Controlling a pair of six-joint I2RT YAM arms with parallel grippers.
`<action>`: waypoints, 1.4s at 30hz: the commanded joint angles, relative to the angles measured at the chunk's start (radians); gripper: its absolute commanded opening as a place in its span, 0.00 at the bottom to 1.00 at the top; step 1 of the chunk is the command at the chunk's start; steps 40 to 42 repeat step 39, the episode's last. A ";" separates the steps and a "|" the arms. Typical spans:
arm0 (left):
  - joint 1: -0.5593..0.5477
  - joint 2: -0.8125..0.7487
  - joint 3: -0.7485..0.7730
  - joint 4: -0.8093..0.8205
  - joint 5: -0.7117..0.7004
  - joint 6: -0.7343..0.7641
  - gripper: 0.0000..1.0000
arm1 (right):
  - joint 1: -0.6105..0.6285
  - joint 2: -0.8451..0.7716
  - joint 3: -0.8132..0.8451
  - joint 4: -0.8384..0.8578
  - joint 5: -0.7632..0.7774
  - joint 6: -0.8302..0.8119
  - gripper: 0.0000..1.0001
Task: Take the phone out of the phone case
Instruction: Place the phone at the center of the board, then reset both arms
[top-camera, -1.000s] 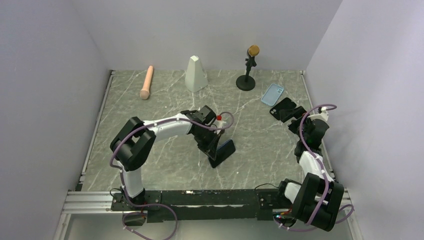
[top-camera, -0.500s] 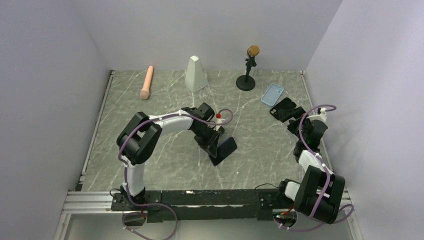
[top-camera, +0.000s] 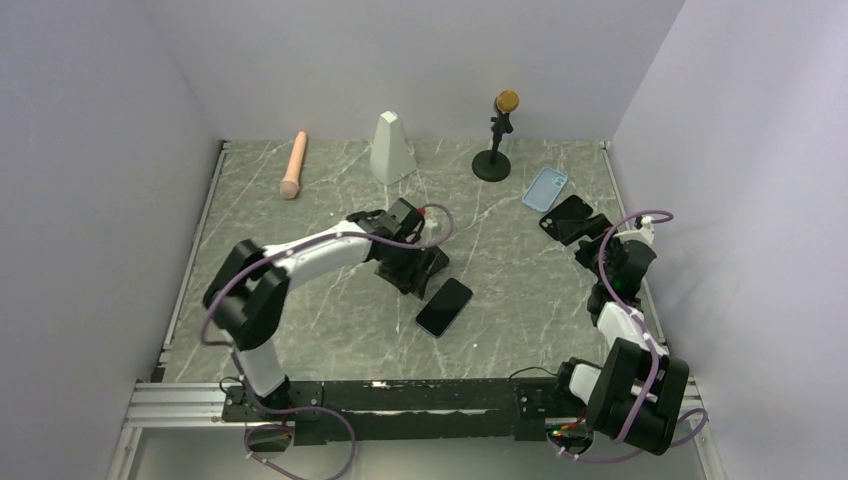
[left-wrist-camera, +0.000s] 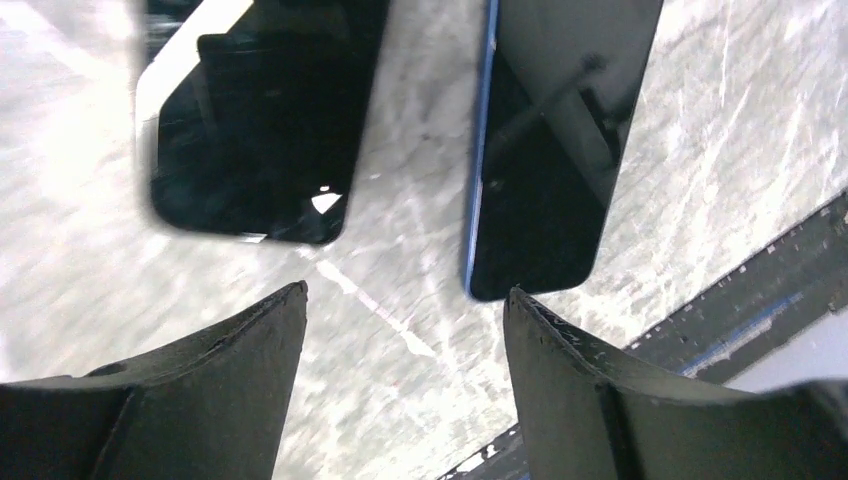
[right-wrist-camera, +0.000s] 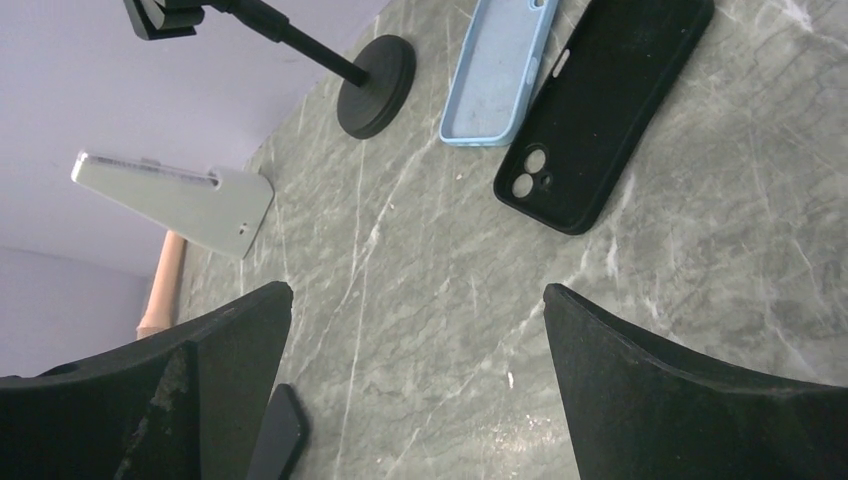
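The phone (top-camera: 444, 306), black with a thin blue edge, lies flat on the marble table. It also shows in the left wrist view, where the phone (left-wrist-camera: 550, 150) sits just beyond the right fingertip. My left gripper (top-camera: 411, 268) (left-wrist-camera: 406, 290) is open just behind it, with only bare table between the jaws. The light-blue phone case (top-camera: 545, 188) (right-wrist-camera: 497, 70) lies empty and hollow side up at the back right. My right gripper (top-camera: 597, 243) (right-wrist-camera: 415, 290) is open and holds nothing, hanging just short of the case.
A black case (top-camera: 570, 218) (right-wrist-camera: 605, 110) lies beside the blue one. A microphone stand (top-camera: 492, 160), a white wedge (top-camera: 392, 148) and a peach cylinder (top-camera: 292, 166) stand along the back. A second dark glossy slab (left-wrist-camera: 255, 130) with a pale edge lies ahead of my left fingers.
My left gripper has opened and let go of the phone. The phone went from propped on its edge to flat on the table, and the gripper drew back. The right arm has not moved.
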 joint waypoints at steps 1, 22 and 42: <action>-0.010 -0.263 -0.012 -0.042 -0.325 -0.054 0.76 | -0.002 -0.068 0.060 -0.144 0.070 -0.071 1.00; -0.010 -1.755 -0.603 0.273 -0.892 -0.082 0.88 | 0.662 -0.523 0.348 -0.938 0.471 -0.124 1.00; -0.010 -1.773 -0.485 0.175 -0.883 -0.115 0.89 | 0.667 -0.939 0.409 -0.952 0.623 -0.262 1.00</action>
